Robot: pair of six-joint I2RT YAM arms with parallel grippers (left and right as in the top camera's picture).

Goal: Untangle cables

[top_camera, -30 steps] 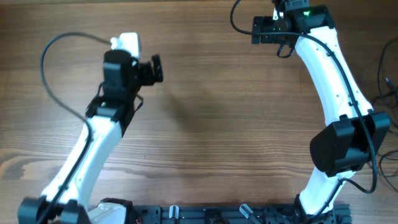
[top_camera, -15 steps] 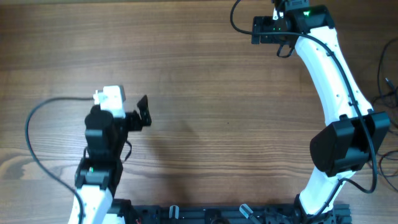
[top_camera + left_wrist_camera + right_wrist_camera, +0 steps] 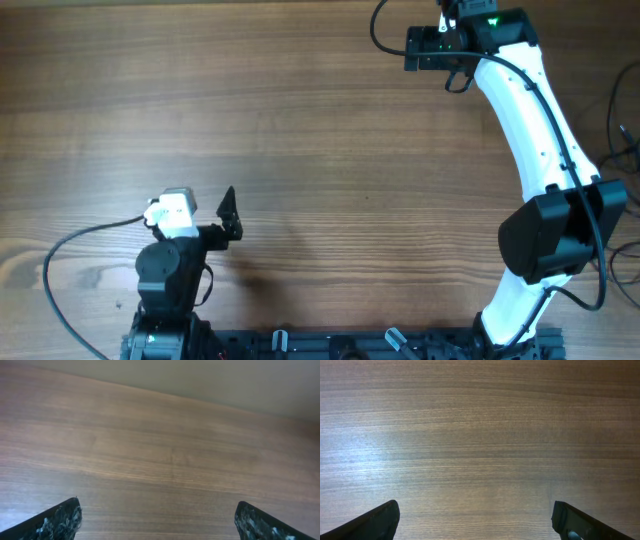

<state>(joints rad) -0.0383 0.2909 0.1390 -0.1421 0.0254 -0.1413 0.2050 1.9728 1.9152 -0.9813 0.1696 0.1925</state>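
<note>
Some cables show at the bench's right edge (in the overhead view). The left end effector (image 3: pixel 229 212) at 8 o'clock and the right end effector (image 3: pixel 418 48) at 1 o'clock stand open, empty. The next move probably calls for reaching them first.

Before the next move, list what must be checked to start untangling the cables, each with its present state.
1. Left tool open: ok, jaws wide, nothing between them.
2. Right tool open: ok, jaws wide, only bare wood beneath.
3. Thin black cords with plug ends located: ok, some show at the brown wooden table's right edge in the overhead view.
4. Black lines at the overhead view's right edge: ok, they are those cords.
5. Thick black cable wired to the left arm clear of its tool: ok, it loops off to the side.
</note>
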